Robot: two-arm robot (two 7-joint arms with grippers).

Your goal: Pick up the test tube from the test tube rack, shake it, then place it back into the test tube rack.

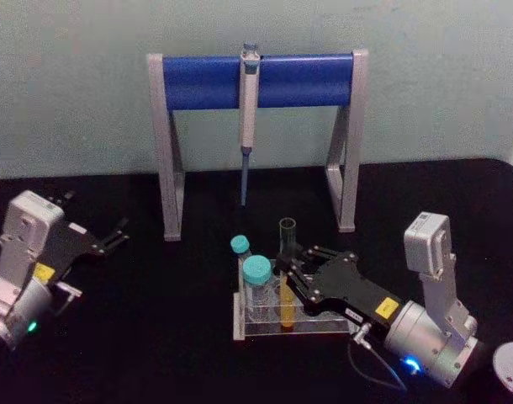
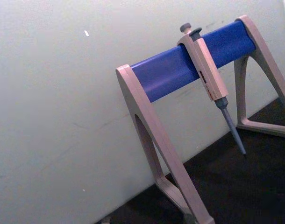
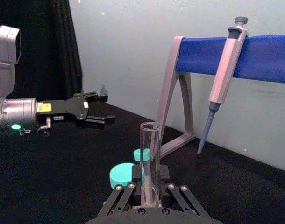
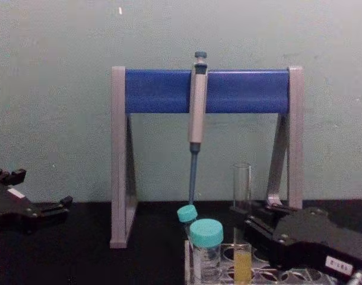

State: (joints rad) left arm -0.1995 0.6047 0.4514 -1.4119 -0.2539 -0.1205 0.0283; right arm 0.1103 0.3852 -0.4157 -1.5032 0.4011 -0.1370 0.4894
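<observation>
Test tube (image 1: 287,240): upright in the test tube rack (image 1: 324,326), at 6 o'clock from the pipette stand (image 1: 256,80).
Right gripper (image 1: 288,268): in from 4 o'clock, fingers pinching the tube just above the rack.
Chest view: yellow-orange liquid (image 4: 243,267) at rack level.
Right wrist view: the tube's open rim.
Left gripper (image 1: 113,236): parked well off at 9 o'clock, fingers spread.

Teal-capped vials (image 1: 256,271) crowd in left of my right gripper (image 1: 292,263); the pipette stand (image 1: 256,81) rises behind; above the test tube (image 1: 287,229) it's open.
</observation>
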